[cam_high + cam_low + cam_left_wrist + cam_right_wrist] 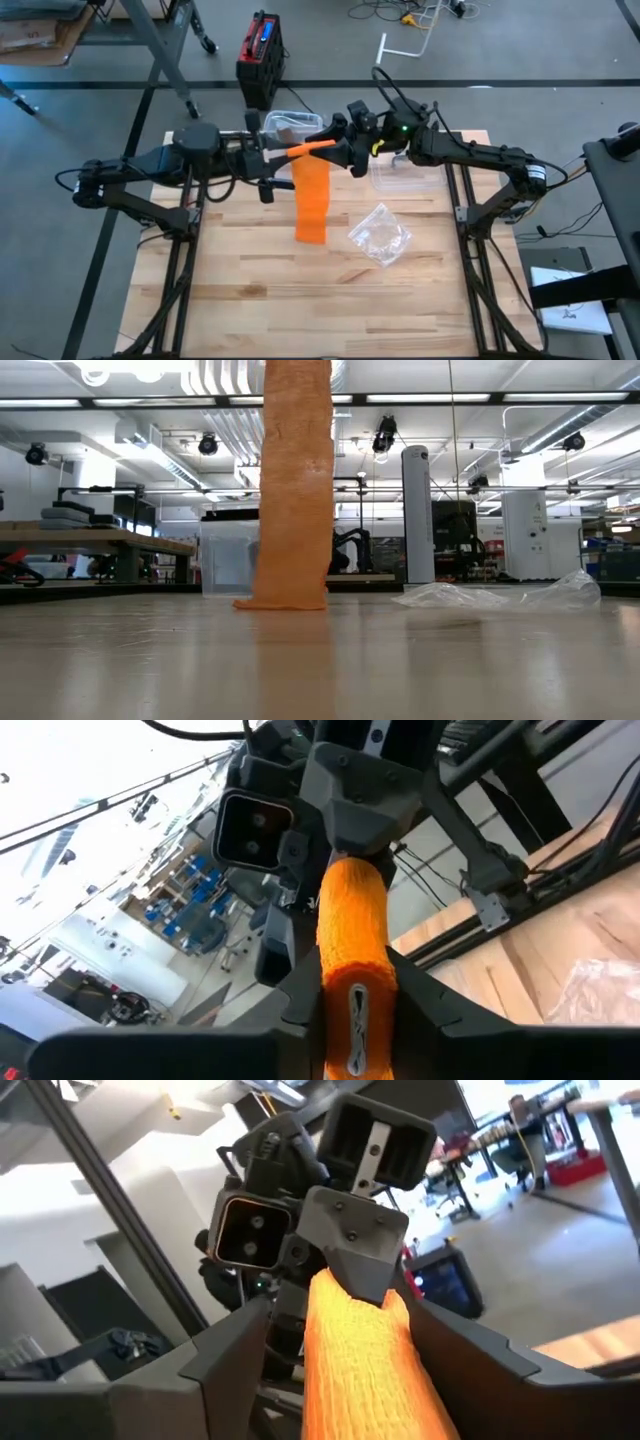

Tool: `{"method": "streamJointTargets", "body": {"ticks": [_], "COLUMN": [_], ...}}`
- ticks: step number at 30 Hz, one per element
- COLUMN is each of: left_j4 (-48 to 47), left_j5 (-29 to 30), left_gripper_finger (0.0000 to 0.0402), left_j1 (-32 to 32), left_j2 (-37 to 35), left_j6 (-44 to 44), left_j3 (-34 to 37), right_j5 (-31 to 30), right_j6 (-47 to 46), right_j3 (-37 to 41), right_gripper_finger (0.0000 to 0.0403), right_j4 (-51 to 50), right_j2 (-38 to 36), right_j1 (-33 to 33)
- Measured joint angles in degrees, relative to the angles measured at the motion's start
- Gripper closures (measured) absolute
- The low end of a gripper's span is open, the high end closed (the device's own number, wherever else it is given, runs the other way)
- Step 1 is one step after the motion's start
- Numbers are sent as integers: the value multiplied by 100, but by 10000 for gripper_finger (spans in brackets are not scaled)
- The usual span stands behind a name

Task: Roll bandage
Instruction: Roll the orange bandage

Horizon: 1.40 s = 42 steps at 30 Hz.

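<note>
We see the orange bandage [311, 200] hanging as a flat strip, its lower end touching the wooden table [250, 290] toward the near side, with a crumpled clear plastic bag [380, 236] lying just beside it on the right. In the low view the strip [293, 490] rises straight out of the top of the frame and its foot rests on the tabletop. Higher and farther back, the upper end is gathered into a roll held level between the two arms: our left gripper [270, 156] is clamped on one end and our right gripper [345, 150] is open around the other, facing each other. Beyond them clear plastic containers [400, 175] sit at the table's far edge.
</note>
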State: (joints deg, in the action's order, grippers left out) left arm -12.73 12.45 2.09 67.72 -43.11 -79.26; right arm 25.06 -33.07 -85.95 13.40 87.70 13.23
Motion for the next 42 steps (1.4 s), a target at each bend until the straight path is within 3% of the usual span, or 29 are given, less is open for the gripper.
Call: {"method": "streamJointTargets", "body": {"ticks": [16, 31, 42], "left_j4": [-24, 354, 219], "left_j5": [46, 22, -187], "left_gripper_finger": [338, 337, 344], "left_j1": [0, 17, 9], "left_j2": [7, 31, 43], "left_j6": [-595, -610, -683], "left_j3": [0, -15, -17], "right_j5": [24, 98, 55], "right_j6": [-581, -313, -272], "right_j3": [0, 0, 2], "right_gripper_finger": [196, 163, 167], "right_j4": [-104, -164, -113], "right_j2": [-6, -6, -16], "right_j1": [63, 85, 92]}}
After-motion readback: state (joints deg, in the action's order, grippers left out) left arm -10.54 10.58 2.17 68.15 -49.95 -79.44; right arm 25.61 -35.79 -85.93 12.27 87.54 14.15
